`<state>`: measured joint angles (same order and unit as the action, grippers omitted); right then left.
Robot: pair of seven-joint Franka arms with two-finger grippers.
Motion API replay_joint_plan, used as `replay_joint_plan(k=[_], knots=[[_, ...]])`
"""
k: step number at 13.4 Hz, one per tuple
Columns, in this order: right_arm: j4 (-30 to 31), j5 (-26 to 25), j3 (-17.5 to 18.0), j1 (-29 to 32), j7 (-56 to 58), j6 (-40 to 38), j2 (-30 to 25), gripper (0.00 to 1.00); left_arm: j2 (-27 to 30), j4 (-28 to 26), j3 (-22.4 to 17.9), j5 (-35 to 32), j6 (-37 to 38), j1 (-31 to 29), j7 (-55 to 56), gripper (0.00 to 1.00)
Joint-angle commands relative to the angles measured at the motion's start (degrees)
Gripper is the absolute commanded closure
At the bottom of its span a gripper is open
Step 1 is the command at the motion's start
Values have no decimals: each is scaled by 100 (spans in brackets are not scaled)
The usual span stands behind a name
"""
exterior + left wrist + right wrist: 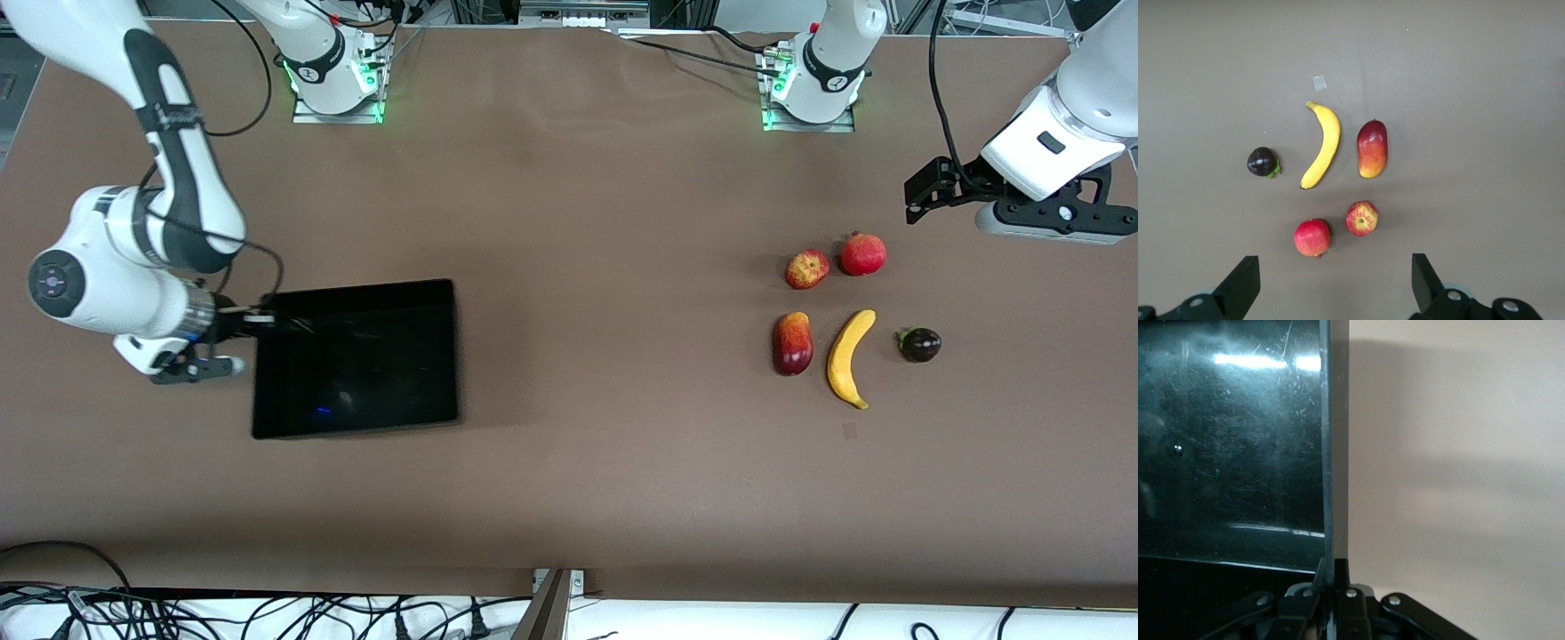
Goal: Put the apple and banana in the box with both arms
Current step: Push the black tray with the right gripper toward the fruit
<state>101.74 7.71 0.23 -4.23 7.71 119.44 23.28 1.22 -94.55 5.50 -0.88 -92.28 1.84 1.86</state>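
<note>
At the right arm's end of the table, the right gripper (258,317) was clamped on the box (356,357) wall, the box still empty. Well apart, toward the left arm's end, the apple (807,268) and, nearer the camera, the banana (849,357) lay untouched among other fruits. Above that end, the left gripper (920,191) hung wide open, holding nothing. Both placements remained undone.

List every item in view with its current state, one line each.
box: empty, wall pinched by the right gripper.
apple: on the table, untouched.
banana: flat on the table, untouched.
pomegranate: beside the apple.
mango: lying beside the banana.
dark round fruit: on the table.
right gripper: shut on the box wall.
left gripper: open above the fruit.
</note>
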Motion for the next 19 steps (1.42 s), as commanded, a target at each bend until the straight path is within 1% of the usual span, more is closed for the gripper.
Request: replay_joint_plan(k=[1,4,5,7,9,12,15,16,17,18,19], knots=[[-635,335,65,-804,-784,-255,106,100,-16,68,4,27,0,18,-28,0],[-1005,898,65,-1867,-2251,-176,457,100,-16,68,-5,27,0,18,-54,0],[-1241,899,65,-2280,-2769,-115,667,100,-16,68,-5,27,0,18,-54,0],[-1795,847,56,-2897,-3685,183,1142,100,-8,60,-14,27,0,9,-80,0],[-2121,811,12,-3389,-4109,447,1537,100,-16,60,-14,27,8,1,-81,0],[-2219,610,12,-3821,-4540,939,1890,100,-16,60,-5,27,17,9,-72,0],[-2219,407,12,-3892,-4585,1028,2084,100,-25,60,-14,27,17,9,-37,0],[-2219,390,12,-3980,-4577,1133,2163,100,-156,51,-5,27,78,18,-28,0],[-2211,346,3,-4041,-4568,1273,2224,91,-296,51,-5,27,331,18,-28,0],[-2211,293,3,-4042,-4568,1309,2216,1,-463,42,-5,27,612,9,-71,0],[-2219,232,-32,-4042,-4559,1292,2164,0,-630,25,-14,18,841,9,-98,0]])
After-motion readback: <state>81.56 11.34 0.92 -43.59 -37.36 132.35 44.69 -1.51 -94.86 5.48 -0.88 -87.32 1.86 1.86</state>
